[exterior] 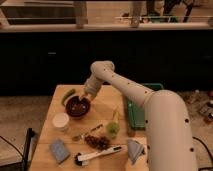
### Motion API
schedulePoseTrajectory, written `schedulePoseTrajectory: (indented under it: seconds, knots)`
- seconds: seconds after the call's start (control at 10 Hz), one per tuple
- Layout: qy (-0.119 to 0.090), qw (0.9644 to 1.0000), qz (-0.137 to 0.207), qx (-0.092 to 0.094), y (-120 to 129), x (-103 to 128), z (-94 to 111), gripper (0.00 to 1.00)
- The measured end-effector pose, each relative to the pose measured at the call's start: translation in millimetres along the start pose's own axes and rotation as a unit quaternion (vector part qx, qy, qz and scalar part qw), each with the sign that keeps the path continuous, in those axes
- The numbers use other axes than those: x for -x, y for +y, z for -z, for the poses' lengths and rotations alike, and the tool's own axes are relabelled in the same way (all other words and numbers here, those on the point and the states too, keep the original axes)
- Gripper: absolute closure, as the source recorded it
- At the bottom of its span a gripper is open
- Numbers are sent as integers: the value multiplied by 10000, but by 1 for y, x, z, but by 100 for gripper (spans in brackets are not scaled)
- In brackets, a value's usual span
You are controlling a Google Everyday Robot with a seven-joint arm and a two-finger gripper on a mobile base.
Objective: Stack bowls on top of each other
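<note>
The gripper (pixel 86 96) sits low at the far rim of the glossy maroon bowl (pixel 77 106); its fingers are apart. The round bowl rests on the wooden table (pixel 100 112), left of centre. Nearby lie a white lidded tub (pixel 60 121), a green rectangular tray (pixel 134 116) and a brush (pixel 97 155).

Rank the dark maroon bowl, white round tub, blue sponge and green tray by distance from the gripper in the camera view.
The gripper sits at the bowl's far rim.
1. Dark maroon glossy bowl, directly below it.
2. White round tub, front-left.
3. Green rectangular tray, on the right.
4. Blue sponge, at the front edge.
</note>
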Motion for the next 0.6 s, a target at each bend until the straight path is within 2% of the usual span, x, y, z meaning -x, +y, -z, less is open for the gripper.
schedulePoseTrajectory:
  seconds: [0.4, 0.6]
  knots:
    - [55, 10000, -13, 16, 2, 1, 4, 20]
    - [203, 9997, -95, 53, 2, 1, 10, 20]
